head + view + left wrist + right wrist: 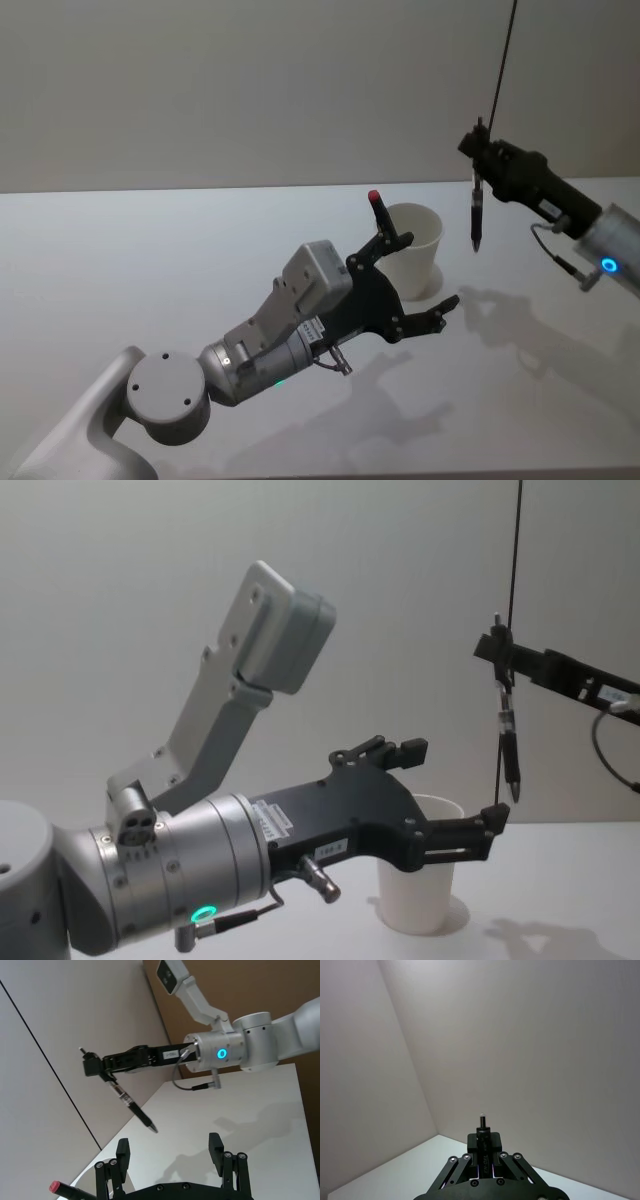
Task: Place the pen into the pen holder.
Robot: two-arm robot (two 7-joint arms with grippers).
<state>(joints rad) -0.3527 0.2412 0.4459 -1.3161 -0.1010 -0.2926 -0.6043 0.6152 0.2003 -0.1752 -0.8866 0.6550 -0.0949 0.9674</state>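
Spread wide, the left gripper (424, 270) flanks the pen holder (412, 250), partly hiding its base. Beyond it, the right gripper (477, 152) clamps the pen (477, 215) hanging tip-down above the table (150, 260).

White table (150, 250), matte, pale grey-white, runs across the whole scene; far edge meets the wall. Wall (250, 80) behind it plain, light grey, bare. A thin dark vertical seam or line (519, 540) runs down the wall at far right. Brown panel (225, 985) stands beyond the table in the left wrist view. Soft shadows (520, 320) fall on the tabletop at right. Lighting even, dim.
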